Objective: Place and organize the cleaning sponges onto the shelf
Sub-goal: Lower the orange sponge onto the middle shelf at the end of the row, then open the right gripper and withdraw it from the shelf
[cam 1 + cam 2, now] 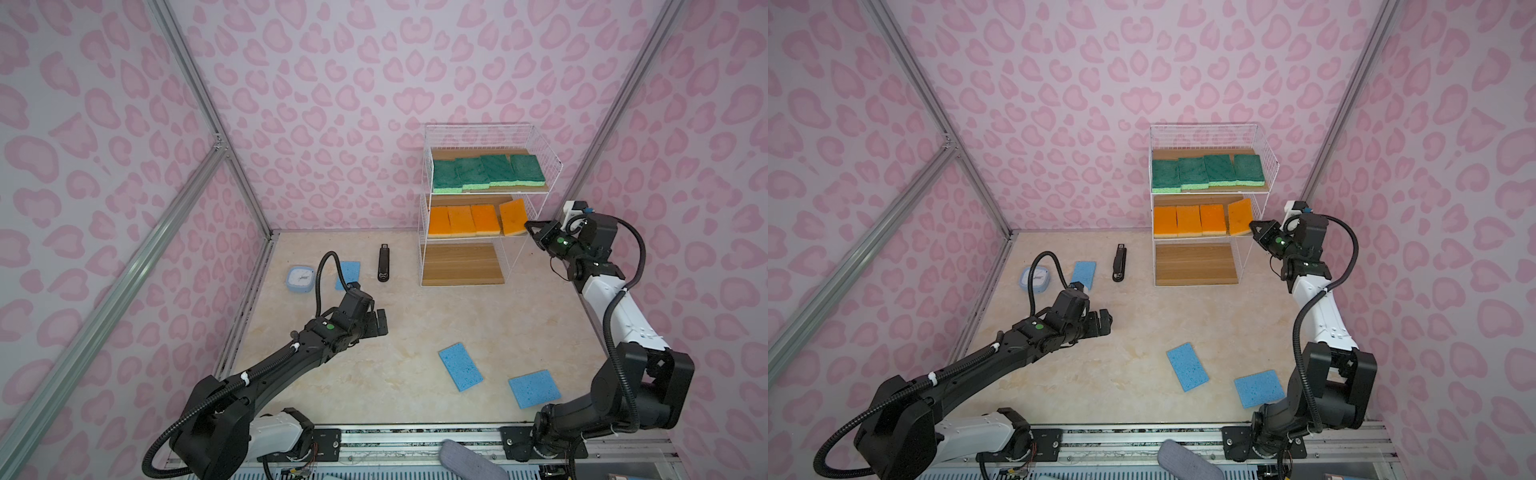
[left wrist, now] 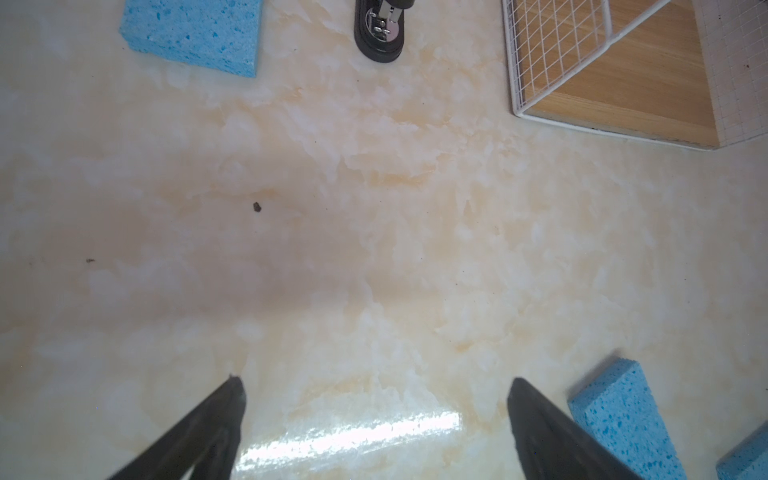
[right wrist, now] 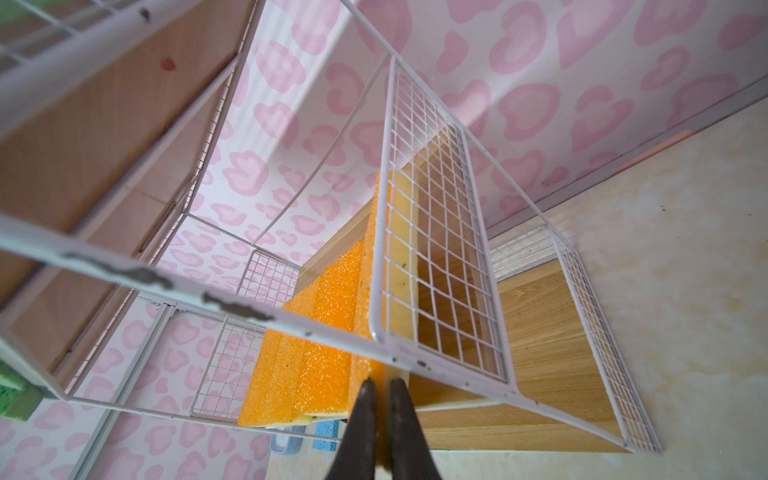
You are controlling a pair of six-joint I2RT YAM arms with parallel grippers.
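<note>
your right gripper [image 3: 383, 384] is at the right end of the middle board of the shelf [image 1: 544, 153]. its fingers are nearly together with a sliver of yellow between them, so it is pinching the near corner of the tilted orange sponge [image 1: 513, 216]. that sponge stands at a slant close beside the side mesh, just right of three flat orange sponges [image 1: 461, 220] lined up on the same board. four green sponges [image 1: 488, 172] sit side by side on the top board.

your left gripper [image 1: 381, 322] hangs over the table [image 1: 374, 374] with its jaws spread wide and nothing between them.

three sponges are on the table. the far blue sponge [image 1: 348, 272] lies between the clock [image 1: 300, 279] and the stapler [image 1: 383, 264] (the left arm's cable hides part of it). the middle blue sponge [image 1: 460, 366] and the right blue sponge [image 1: 534, 388] lie near each other toward the front, the right one just beside the right arm's base.
</note>
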